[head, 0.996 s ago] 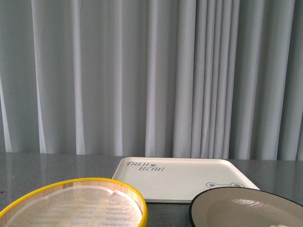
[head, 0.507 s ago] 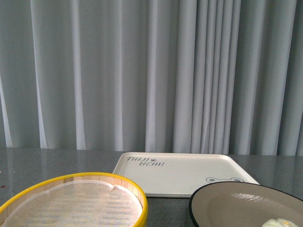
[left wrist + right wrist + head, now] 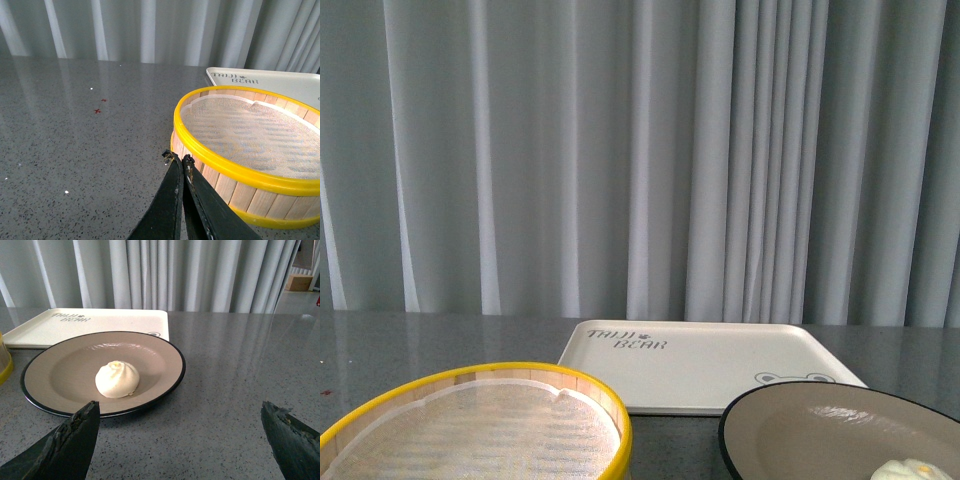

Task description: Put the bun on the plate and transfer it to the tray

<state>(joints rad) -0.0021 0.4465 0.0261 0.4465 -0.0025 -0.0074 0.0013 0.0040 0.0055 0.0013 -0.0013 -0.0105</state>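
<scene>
The cream-white bun (image 3: 117, 379) sits inside the beige plate (image 3: 65, 370) with a black rim; in the front view only its top (image 3: 912, 469) shows at the bottom edge, on the plate (image 3: 820, 430). The white tray (image 3: 705, 365) with "TAIJI BEAR" lettering lies flat behind the plate, also in the right wrist view (image 3: 90, 322) and at the edge of the left wrist view (image 3: 265, 80). My right gripper (image 3: 180, 412) is open and empty, low over the table in front of the plate. My left gripper (image 3: 179, 159) is shut and empty beside the steamer basket.
A yellow-rimmed bamboo steamer basket (image 3: 480, 380) with a mesh liner stands left of the plate, also in the left wrist view (image 3: 200, 150). The grey speckled table (image 3: 75, 135) stretches to a curtain behind. A cardboard box (image 3: 299, 282) shows far off.
The front view has shifted so more of the plate shows, and the bun's top has come further into sight at the bottom right.
</scene>
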